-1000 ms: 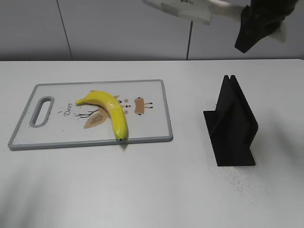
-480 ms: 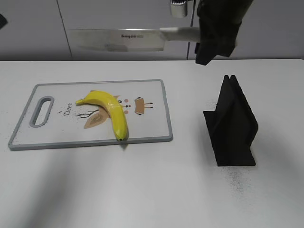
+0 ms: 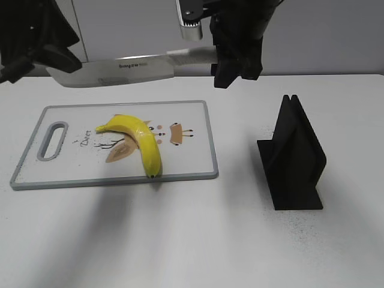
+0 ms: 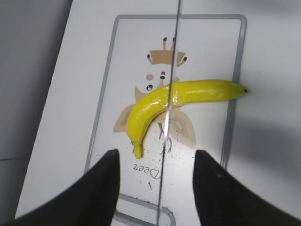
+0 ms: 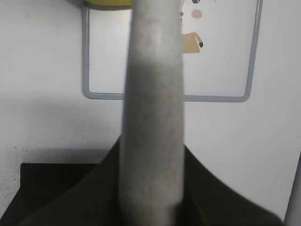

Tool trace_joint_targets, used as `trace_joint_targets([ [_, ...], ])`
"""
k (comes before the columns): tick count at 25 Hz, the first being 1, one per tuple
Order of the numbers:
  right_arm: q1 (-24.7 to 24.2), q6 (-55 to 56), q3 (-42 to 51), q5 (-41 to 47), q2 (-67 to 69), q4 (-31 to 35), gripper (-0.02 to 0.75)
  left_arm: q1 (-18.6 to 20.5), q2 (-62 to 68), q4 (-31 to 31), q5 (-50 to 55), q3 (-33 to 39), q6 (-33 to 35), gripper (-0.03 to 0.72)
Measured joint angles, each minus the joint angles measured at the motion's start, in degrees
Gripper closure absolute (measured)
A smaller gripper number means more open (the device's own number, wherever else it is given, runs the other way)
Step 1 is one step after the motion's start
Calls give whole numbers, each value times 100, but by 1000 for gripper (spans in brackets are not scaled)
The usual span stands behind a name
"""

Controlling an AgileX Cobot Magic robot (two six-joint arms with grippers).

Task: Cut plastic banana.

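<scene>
A yellow plastic banana point(image 3: 137, 140) lies whole on the white cutting board point(image 3: 192, 165); it also shows in the left wrist view point(image 4: 178, 96). My right gripper point(image 3: 235, 57) is shut on the handle point(image 5: 153, 117) of a large knife point(image 3: 117, 71), held level in the air above the board's far edge. The blade's edge point(image 4: 170, 103) crosses the left wrist view over the banana. My left gripper point(image 4: 156, 183) is open and empty, high above the board's handle end, at the upper left of the exterior view point(image 3: 36, 45).
A black knife stand point(image 3: 292, 159) stands on the table right of the board. The board's grey rim point(image 5: 164, 97) shows in the right wrist view. A wall runs behind the table.
My right arm has swung the knife leftwards and lower, to above the board. My left arm has come into view at the upper left.
</scene>
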Motion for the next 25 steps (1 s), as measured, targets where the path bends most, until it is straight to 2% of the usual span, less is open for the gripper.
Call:
trace_joint_targets([
  [9,-36,-186,-3,0,33,14,538,0,620,-12,65,-74,47,217],
  [12,-150,-211,-3,0,45,108,538,0,745,-7,32,-78,47,327],
  [15,-279,-228,-3,0,63,340,538,0,795,-17,-200,-78,52,584],
  [17,-319,-278,-13,-25,84,394,538,0,820,-75,-348,-78,94,666],
  [20,-330,-352,-25,-103,160,377,538,0,855,-111,-381,-78,136,694],
  [25,-342,-337,-33,-138,479,293,538,0,1255,-118,-452,-78,154,697],
])
